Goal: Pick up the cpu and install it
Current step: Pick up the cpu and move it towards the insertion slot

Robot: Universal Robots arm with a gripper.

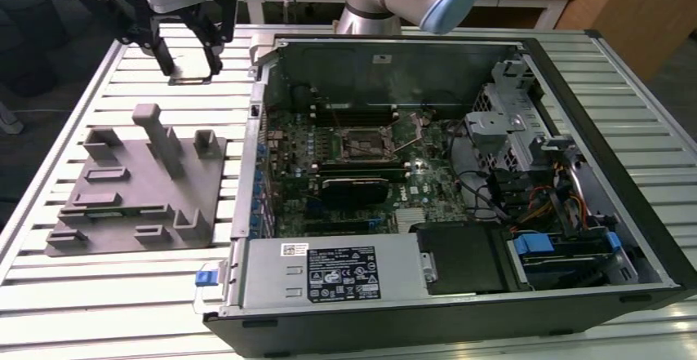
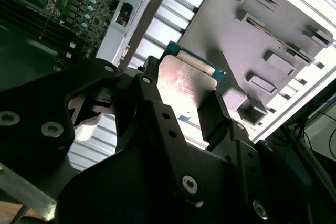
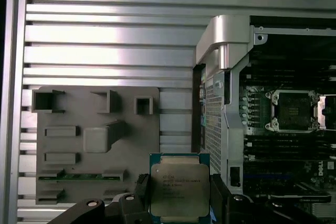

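The pincer (image 1: 193, 66) is clamping the cpu (image 3: 180, 190) by its edges, hanging above the tabletop (image 3: 105, 45) beside the grey fixture (image 3: 131, 145).

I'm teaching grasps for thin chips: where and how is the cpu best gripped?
By two opposite edges, fingers closing from either side, as the gripper holds the cpu now. It is a flat, thin square with straight parallel sides, so edge pinching likely steadies it and leaves both faces free.

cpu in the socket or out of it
Out: the tool grips the cpu over the table, outside the case; the socket lies empty.
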